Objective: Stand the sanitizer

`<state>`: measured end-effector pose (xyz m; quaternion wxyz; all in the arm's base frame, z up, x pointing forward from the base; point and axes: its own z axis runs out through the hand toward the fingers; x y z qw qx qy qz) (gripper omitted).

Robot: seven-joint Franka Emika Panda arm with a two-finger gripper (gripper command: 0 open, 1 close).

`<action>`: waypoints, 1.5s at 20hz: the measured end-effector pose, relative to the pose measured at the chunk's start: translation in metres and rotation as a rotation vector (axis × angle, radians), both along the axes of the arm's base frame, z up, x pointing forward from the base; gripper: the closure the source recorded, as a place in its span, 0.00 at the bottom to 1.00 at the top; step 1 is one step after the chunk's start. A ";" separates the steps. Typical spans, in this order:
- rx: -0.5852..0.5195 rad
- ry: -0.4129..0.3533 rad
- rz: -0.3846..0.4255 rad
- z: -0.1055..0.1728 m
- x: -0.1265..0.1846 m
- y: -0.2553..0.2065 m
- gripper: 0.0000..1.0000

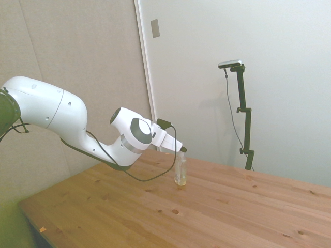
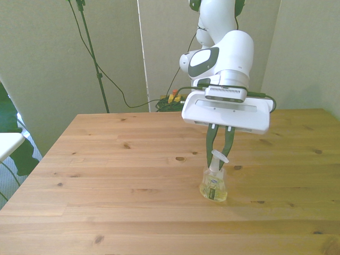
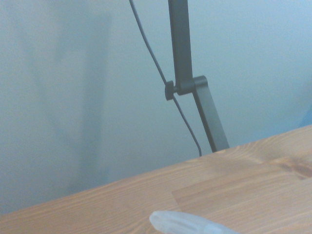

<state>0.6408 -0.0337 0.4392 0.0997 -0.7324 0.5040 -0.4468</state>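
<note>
Now the arm is stretched low over the tabletop [image 2: 106, 159], end effector [image 2: 220, 158] clamped on the sanitizer's [image 2: 214, 186] white nozzle; the clear yellowish bottle stands upright mid-tabletop.

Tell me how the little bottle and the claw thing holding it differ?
The sanitizer is clear with yellowish liquid; the gripper has dark, opaque fingers. The sanitizer stands upright with its base on the table, while the gripper hangs above from the white arm. They meet at the bottle's narrow white top.
</note>
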 end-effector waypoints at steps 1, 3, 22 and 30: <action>-0.005 -0.012 -0.001 -0.001 -0.003 0.003 1.00; -0.008 -0.026 -0.004 -0.003 -0.009 0.008 1.00; 0.004 -0.019 -0.012 -0.020 -0.038 0.008 0.00; 0.007 0.027 0.012 -0.037 -0.046 0.017 0.00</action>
